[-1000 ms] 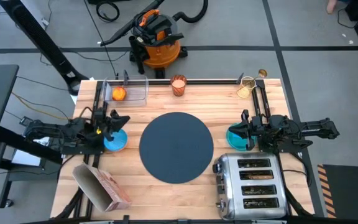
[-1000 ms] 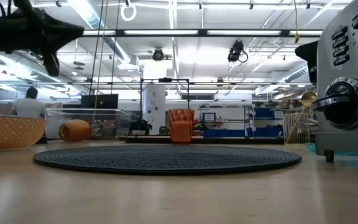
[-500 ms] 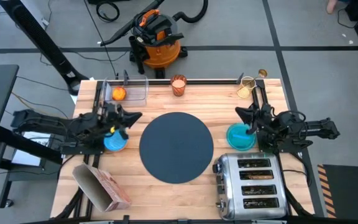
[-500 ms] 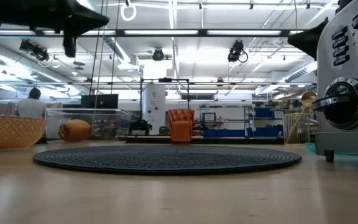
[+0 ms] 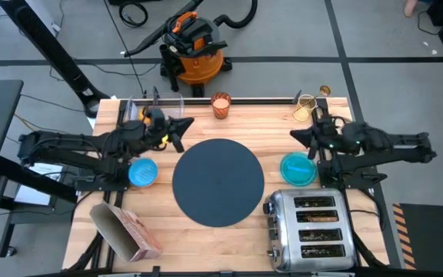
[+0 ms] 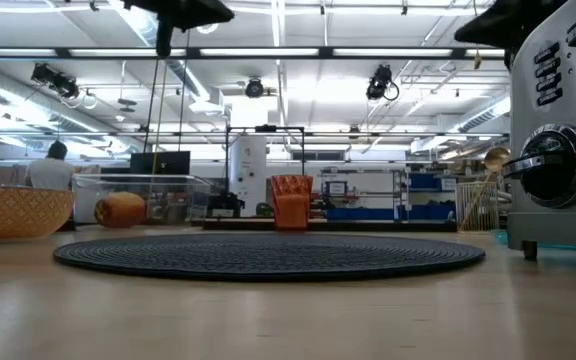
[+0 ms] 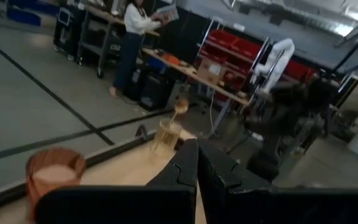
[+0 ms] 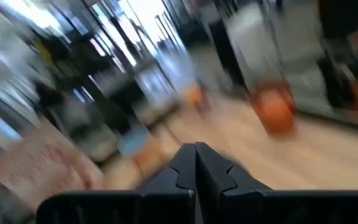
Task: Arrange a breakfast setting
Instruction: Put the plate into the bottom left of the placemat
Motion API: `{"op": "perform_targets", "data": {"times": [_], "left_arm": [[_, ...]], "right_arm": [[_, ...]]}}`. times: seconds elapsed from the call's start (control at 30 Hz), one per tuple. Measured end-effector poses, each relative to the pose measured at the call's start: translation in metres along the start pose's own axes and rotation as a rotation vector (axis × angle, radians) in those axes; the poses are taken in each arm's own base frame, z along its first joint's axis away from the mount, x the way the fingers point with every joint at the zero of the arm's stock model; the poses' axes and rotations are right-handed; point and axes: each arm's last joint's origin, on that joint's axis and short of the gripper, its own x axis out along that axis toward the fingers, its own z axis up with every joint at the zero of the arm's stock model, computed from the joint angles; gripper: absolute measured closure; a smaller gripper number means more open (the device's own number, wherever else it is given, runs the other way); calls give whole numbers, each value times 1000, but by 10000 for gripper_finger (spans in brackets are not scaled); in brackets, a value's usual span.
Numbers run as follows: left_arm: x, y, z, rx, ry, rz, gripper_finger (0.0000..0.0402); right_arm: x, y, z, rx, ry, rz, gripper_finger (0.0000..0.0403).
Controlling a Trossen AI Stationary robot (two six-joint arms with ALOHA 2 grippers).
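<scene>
The round dark blue-grey mat (image 5: pixel 218 181) lies at the table's middle. The light-blue bowl (image 5: pixel 143 172) stands left of it and the teal plate (image 5: pixel 298 169) right of it. The translucent orange cup (image 5: pixel 221 105) stands at the far edge. The red-orange fruit (image 6: pixel 120 209) lies in a clear box (image 5: pixel 133 115), partly under my left arm. The gold spoon (image 5: pixel 323 91) stands in a holder (image 5: pixel 306 108) at the far right. Brown slices show in the toaster's slots (image 5: pixel 319 219). My left gripper (image 5: pixel 184 125) is shut and empty, in the air beyond the bowl. My right gripper (image 5: pixel 294 137) is shut and empty, beyond the plate.
The chrome toaster (image 5: pixel 311 229) stands at the near right, next to the plate. The pink cereal box (image 5: pixel 125 231) lies on its side at the near left. An orange shop vacuum (image 5: pixel 194 50) stands on the floor behind the table. A person stands far off in the room (image 7: pixel 132 37).
Both arms have risen. My left gripper has left its place over the bowl and gone toward the far edge and the table's middle. My right gripper has gone from over the plate toward the far edge. Bowl and plate now show fully.
</scene>
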Motion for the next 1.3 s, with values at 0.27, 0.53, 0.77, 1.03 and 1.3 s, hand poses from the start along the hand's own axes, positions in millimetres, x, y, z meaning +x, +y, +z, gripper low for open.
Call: {"op": "perform_targets", "data": {"times": [0.27, 0.53, 0.77, 1.03, 1.3], "left_arm": [[-1, -9, 21, 23, -58, -25, 383], [-10, -7, 29, 68, -75, -32, 336], [-17, -5, 32, 65, -60, -26, 283], [-18, -7, 26, 96, 33, -144, 274], [-19, -11, 24, 96, 81, -273, 274]], "right_arm": [[32, 18, 13, 162, 433, -393, 380], [113, 5, -17, 338, 552, -656, 314], [156, -14, -60, 451, 791, -994, 280], [199, -9, -69, 488, 823, -1212, 267], [211, -21, -100, 522, 952, -1490, 268]]}}
